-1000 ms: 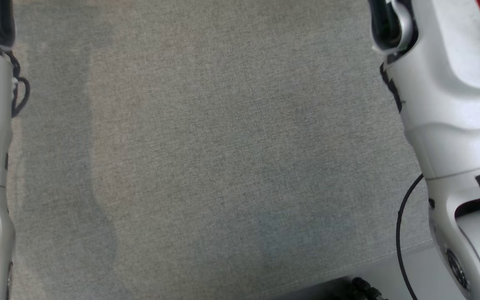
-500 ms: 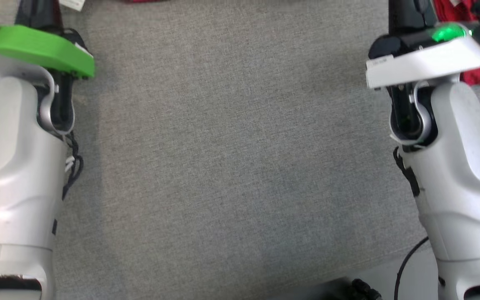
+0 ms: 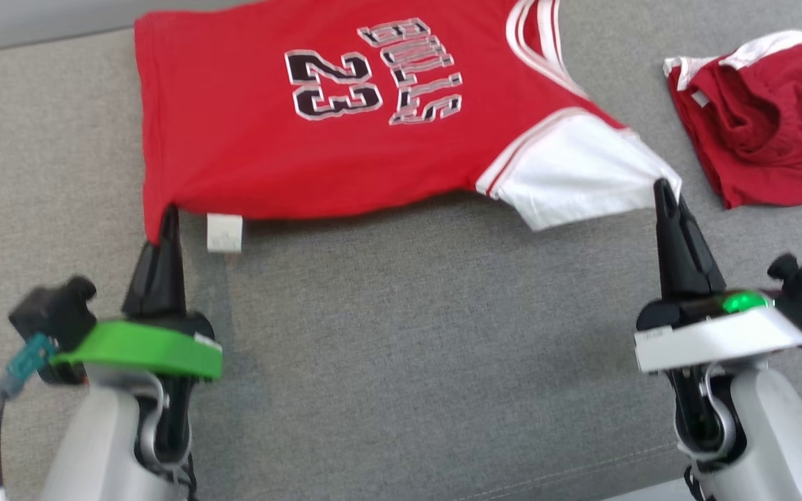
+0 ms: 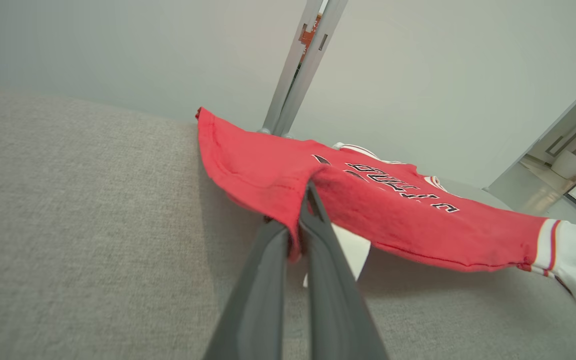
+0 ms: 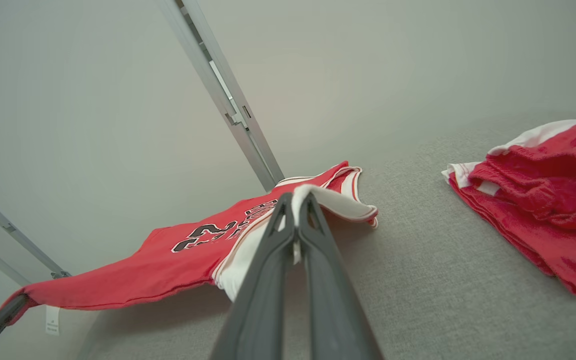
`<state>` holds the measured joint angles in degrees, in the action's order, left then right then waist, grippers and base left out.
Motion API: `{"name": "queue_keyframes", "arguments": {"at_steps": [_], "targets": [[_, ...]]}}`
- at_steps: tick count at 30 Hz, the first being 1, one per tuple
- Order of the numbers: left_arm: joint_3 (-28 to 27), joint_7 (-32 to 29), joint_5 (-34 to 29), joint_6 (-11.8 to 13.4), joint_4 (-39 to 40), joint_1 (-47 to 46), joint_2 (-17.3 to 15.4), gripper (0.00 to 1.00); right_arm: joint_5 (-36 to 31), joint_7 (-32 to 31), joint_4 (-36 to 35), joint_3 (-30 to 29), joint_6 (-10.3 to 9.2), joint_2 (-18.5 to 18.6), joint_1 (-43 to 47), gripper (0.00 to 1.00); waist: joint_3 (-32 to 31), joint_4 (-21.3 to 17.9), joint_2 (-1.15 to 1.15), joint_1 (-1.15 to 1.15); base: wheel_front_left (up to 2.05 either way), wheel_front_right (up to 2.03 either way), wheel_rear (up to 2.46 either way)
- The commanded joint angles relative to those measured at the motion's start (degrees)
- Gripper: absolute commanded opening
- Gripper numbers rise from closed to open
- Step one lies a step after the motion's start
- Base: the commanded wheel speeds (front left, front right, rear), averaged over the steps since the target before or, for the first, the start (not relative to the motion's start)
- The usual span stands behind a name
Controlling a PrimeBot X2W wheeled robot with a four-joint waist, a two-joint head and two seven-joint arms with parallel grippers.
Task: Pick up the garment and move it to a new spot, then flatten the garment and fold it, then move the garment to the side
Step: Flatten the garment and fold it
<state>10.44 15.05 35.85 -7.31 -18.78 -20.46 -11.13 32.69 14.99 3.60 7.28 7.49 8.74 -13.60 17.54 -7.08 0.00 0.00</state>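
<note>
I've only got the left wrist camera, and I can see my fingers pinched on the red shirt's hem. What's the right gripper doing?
Observer: The right gripper is shut on the shirt, pinching the edge of its white sleeve.
Operator: Anything else lying near that side?
Observer: Yes, a second red garment, crumpled, lies on the grey surface to the right of the sleeve, apart from it.
Operator: Which way up is the shirt?
Observer: Print side up; the head view shows the number 23 on it.
</note>
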Motion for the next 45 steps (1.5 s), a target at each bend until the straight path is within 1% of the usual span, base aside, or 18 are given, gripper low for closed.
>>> {"name": "queue_keyframes", "arguments": {"at_steps": [1, 4, 8, 12, 15, 18, 21, 22, 25, 32, 38, 42, 45], "targets": [[-0.07, 0.09, 1.22, -0.20, 1.07, 4.02, 0.82, 0.00, 0.72, 0.25, -1.27, -0.12, -0.01, 0.31, 3.01, 0.00, -8.07, 2.06, 0.00, 0.00, 0.00, 0.00, 0.00], [-0.59, 0.09, 2.27, -0.06, 5.42, 11.45, 1.57, 0.00, 1.51, 0.11, -4.76, -0.90, -0.01, 0.61, 9.38, 0.00, -10.42, 2.08, 0.00, 0.00, 0.00, 0.00, 0.00], [-0.35, -0.33, 2.49, 1.65, 11.13, 19.76, 1.98, 0.00, 1.79, -1.63, -9.55, -2.87, -0.01, 0.52, 16.71, 0.00, -12.51, 2.49, 0.00, 0.00, 0.00, 0.00, 0.00], [0.36, -2.83, 3.00, 3.57, 15.93, 25.76, 1.66, 0.00, 1.45, -4.81, -14.10, -4.17, -0.01, -0.22, 22.79, 0.00, -13.75, 2.91, 0.00, 0.00, 0.00, 0.00, 0.00], [1.07, -4.92, 3.76, 4.40, 17.20, 28.01, 1.54, 0.00, 1.92, -6.38, -14.92, -5.01, -0.01, -1.24, 24.78, 0.00, -13.77, 3.03, 0.00, 0.00, 0.00, 0.00, 0.00], [1.38, -5.93, 4.26, 4.83, 16.39, 28.31, 1.87, 0.00, 2.20, -7.52, -12.63, -4.66, -0.01, -2.05, 24.65, 0.00, -13.38, 3.26, 0.00, 0.00, 0.00, 0.00, 0.00], [1.87, -6.30, 4.69, 4.62, 14.17, 27.06, 2.43, 0.00, 2.18, -7.29, -9.31, -4.07, -0.01, -2.13, 22.92, 0.00, -12.51, 3.51, 0.00, 0.00, 0.00, 0.00, 0.00], [2.16, -6.71, 4.93, 4.31, 12.21, 26.08, 2.55, 0.00, 2.03, -6.76, -6.55, -4.03, -0.01, -1.93, 21.63, 0.00, -11.91, 3.65, 0.00, 0.00, 0.00, 0.00, 0.00], [2.62, -7.02, 5.28, 3.99, 8.89, 24.34, 3.14, 0.00, 2.63, -5.65, -2.57, -3.67, -0.01, -1.96, 18.90, 0.00, -10.96, 3.92, 0.00, 0.00, 0.00, 0.00, 0.00], [2.41, -5.39, 6.25, 3.17, 4.30, 18.09, 4.59, 0.00, 2.64, -3.20, 3.94, -4.32, -0.01, -2.23, 10.94, 0.00, -8.18, 4.29, 0.00, 0.00, 0.00, 0.00, 0.00], [1.50, -5.54, 8.01, 2.82, 1.89, 10.91, 5.35, 0.00, 0.65, -2.25, 9.11, -5.54, -0.01, -2.73, 0.84, 0.00, -5.29, 4.12, 0.00, 0.00, 0.00, 0.00, 0.00], [0.98, -5.02, 7.57, 3.54, -1.13, 6.30, 5.26, 0.00, -0.71, -1.97, 15.95, -5.58, -0.01, -3.28, -7.33, 0.00, -3.39, 3.86, 0.00, 0.00, 0.00, 0.00, 0.00], [1.26, -5.04, 7.28, 3.59, -3.25, 3.91, 5.50, 0.00, -1.75, -1.79, 21.44, -4.93, -0.01, -3.30, -11.80, 0.00, -2.36, 4.17, 0.00, 0.00, 0.00, 0.00, 0.00]]}}
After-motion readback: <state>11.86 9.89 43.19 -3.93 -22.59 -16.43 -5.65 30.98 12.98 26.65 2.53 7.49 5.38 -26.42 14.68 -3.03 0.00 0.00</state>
